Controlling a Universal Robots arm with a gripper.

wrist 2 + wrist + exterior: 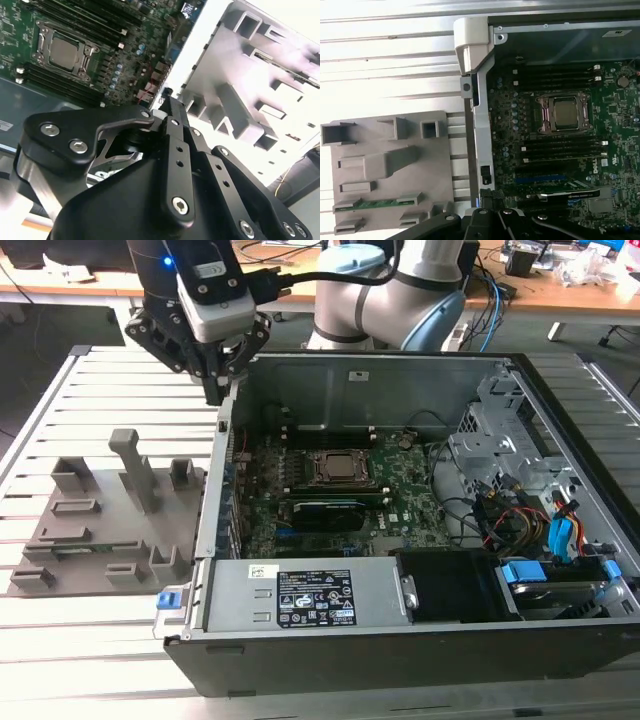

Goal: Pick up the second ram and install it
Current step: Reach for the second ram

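The second ram (376, 204) is a thin green stick lying in a slot of the grey holder (385, 165), on the slatted table beside the computer case. My gripper (216, 390) hangs over the case's wall on the exterior view's left, behind the holder and well apart from the ram. Its black fingers (172, 145) run together to a tip, shut with nothing between them. Inside the case, the green motherboard (405, 490) carries the CPU socket (565, 112), with black memory slots (560, 77) on both sides of it.
A black card (325, 512) lies across the board in front of the socket. The grey power supply (310, 598) fills the case's front, and drive bays and loose cables (520, 515) fill the exterior view's right. The holder (100, 530) has upright posts.
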